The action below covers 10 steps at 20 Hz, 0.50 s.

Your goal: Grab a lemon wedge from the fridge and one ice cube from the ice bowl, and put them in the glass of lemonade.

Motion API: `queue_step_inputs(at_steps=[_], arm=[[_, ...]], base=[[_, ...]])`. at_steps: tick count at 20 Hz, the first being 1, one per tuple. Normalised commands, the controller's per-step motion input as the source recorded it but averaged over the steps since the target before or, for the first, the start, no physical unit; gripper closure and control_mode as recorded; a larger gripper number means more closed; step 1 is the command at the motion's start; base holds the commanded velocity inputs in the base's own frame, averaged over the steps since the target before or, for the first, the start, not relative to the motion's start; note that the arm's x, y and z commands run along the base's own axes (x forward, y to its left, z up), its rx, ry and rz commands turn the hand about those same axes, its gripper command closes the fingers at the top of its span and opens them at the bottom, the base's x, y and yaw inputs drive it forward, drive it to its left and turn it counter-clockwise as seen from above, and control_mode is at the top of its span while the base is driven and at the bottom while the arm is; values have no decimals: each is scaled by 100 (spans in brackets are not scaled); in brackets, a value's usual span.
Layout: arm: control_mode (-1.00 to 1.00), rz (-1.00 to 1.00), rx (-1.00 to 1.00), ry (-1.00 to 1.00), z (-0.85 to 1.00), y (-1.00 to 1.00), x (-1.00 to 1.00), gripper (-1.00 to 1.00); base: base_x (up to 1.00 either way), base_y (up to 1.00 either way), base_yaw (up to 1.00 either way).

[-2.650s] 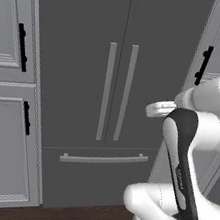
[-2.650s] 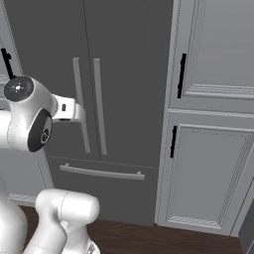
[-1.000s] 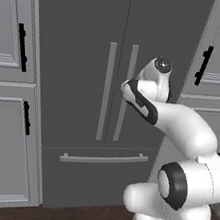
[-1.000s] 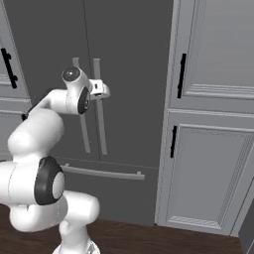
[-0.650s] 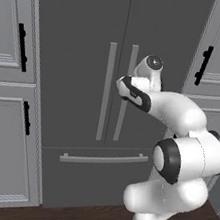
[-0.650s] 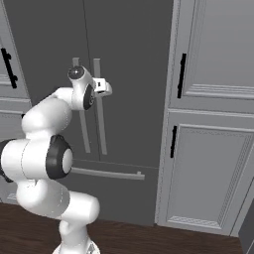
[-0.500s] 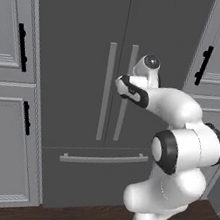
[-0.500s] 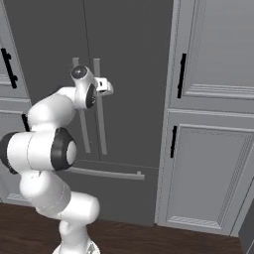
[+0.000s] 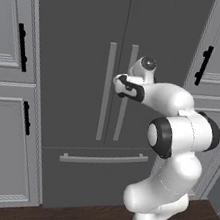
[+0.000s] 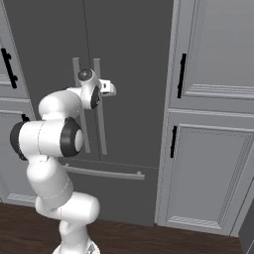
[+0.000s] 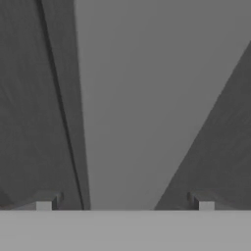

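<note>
The fridge (image 9: 86, 52) stands right ahead, tall and dark grey, with both doors shut. My gripper (image 9: 120, 83) is stretched out at mid-height against the right door's long light grey handle (image 9: 123, 114). From the right base view the gripper (image 10: 110, 89) sits just at that handle (image 10: 99, 124). In the hand view the handle (image 11: 142, 98) runs as a broad pale band between my two fingertips (image 11: 44, 205), and the gripper (image 11: 125, 206) stands open around it without closing. The lemon wedge, ice cube, ice bowl and glass of lemonade are out of view.
Panelled grey cabinets with black handles flank the fridge on the left (image 9: 0, 114) and on the right (image 10: 208, 163). A horizontal drawer handle (image 9: 104, 159) runs below the doors. Dark wooden floor (image 10: 149, 238) lies in front.
The arm has unfolded and reached forward to the fridge. Over the last second the hand crept left onto the right door's handle. The jaws stayed open.
</note>
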Motion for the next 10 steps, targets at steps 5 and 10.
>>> queue_step_inputs(at_steps=[5,10], arm=[[-100,-2,3,0,-29,0,41,-100],[-100,0,1,0,-25,6,39,100]], base=[[0,0,0],[0,0,0]])
